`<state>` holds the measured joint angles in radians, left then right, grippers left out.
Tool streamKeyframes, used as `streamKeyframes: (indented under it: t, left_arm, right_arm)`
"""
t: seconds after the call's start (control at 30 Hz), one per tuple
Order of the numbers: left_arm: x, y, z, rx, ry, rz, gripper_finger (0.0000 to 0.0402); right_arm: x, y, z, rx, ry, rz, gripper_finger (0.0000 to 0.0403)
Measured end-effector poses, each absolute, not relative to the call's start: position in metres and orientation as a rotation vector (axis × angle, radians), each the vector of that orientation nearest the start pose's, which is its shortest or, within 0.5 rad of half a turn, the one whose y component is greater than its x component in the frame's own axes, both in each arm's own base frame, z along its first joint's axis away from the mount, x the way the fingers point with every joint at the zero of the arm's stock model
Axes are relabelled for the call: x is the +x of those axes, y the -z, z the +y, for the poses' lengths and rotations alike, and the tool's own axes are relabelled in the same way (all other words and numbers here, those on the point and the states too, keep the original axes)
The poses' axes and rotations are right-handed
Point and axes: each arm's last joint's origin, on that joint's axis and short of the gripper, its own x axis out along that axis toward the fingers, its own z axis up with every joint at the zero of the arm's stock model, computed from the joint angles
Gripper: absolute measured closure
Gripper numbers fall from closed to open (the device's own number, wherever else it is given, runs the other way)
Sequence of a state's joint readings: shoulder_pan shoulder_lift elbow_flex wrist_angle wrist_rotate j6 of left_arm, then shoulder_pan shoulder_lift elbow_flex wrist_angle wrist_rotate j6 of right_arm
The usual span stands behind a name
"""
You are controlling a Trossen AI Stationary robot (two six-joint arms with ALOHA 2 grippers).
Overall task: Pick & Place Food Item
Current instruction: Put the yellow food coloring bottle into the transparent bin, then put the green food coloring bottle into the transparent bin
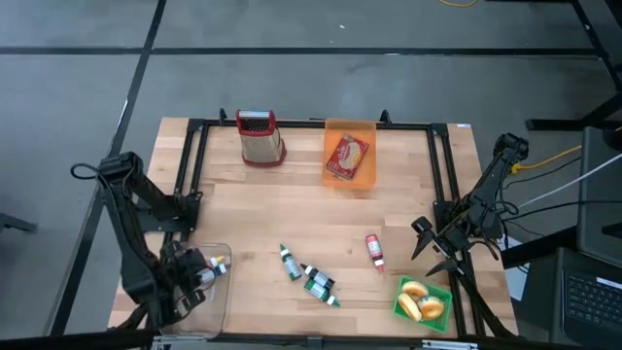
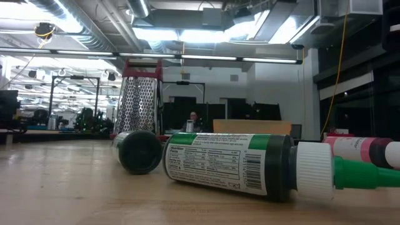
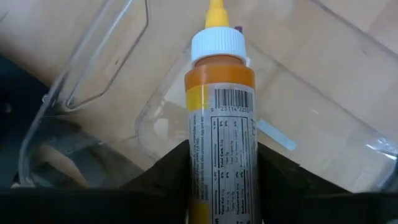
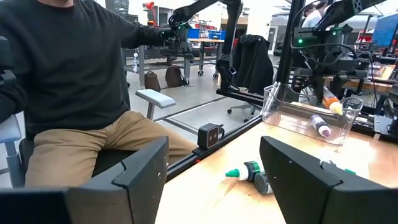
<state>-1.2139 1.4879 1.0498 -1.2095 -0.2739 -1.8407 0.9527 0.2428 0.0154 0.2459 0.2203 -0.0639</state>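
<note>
**A:** Start at the left edge — what has the left gripper (image 1: pixel 206 267) got?

**B:** An orange squeeze bottle (image 3: pixel 219 124) with a white cap and a yellow nozzle. Its two dark fingers (image 3: pixel 163 180) sit against the bottle's sides at the label, and it hangs over the clear plastic bin (image 1: pixel 219 303) at the table's near left corner. Whether the grip is firm or already loosening I cannot tell.

**A:** How would you expect it to handle?

**B:** Light, I'd judge, with a smooth glossy label that could slip, and soft walls that give if pinched hard. The mid-body is the sensible hold — the cap end is narrower and rounder.

**A:** Moving right across the table?

**B:** Pale wooden table (image 1: pixel 292 209), flat and dry-looking. Green bottles (image 1: pixel 309 276) lie on their sides near the middle, a small red bottle (image 1: pixel 374 250) just right of them. At the far edge stand a metal grater (image 1: pixel 259 137) and an orange tray (image 1: pixel 350 156); a green plate of buns (image 1: pixel 423 301) sits at the near right corner.

**A:** And the right arm?

**B:** The right gripper (image 1: pixel 428 248) waits at the right edge, jaws spread wide, holding nothing. Beyond the table a seated person (image 4: pixel 68 93) is close by, in a lab-like room.
</note>
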Motion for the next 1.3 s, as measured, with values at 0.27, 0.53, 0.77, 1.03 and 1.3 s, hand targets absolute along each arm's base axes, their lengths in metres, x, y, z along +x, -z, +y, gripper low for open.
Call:
streamKeyframes:
  t: [0.27,0.53,0.77,1.03,1.3]
  left_arm:
    - [0.096,-0.221,-0.215,-0.343,-0.541,1.193,0.0173]
    - [0.128,-0.241,-0.212,-0.161,-0.408,0.959,0.0171]
    - [0.185,-0.253,-0.195,0.032,-0.247,0.979,0.0198]
    - [0.246,-0.248,-0.166,0.236,-0.047,0.975,0.0202]
    - [0.291,-0.200,-0.159,0.383,0.119,1.092,0.0201]
  right_arm:
    - [0.070,-0.172,0.088,-0.033,-0.732,-0.033,0.0147]
    - [0.070,-0.173,0.088,-0.026,-0.732,-0.040,0.0147]
    - [0.070,-0.173,0.088,-0.025,-0.732,-0.040,0.0147]
    - [0.070,-0.173,0.088,-0.015,-0.732,-0.037,0.0147]
    - [0.070,-0.173,0.088,-0.005,-0.732,-0.033,0.0147]
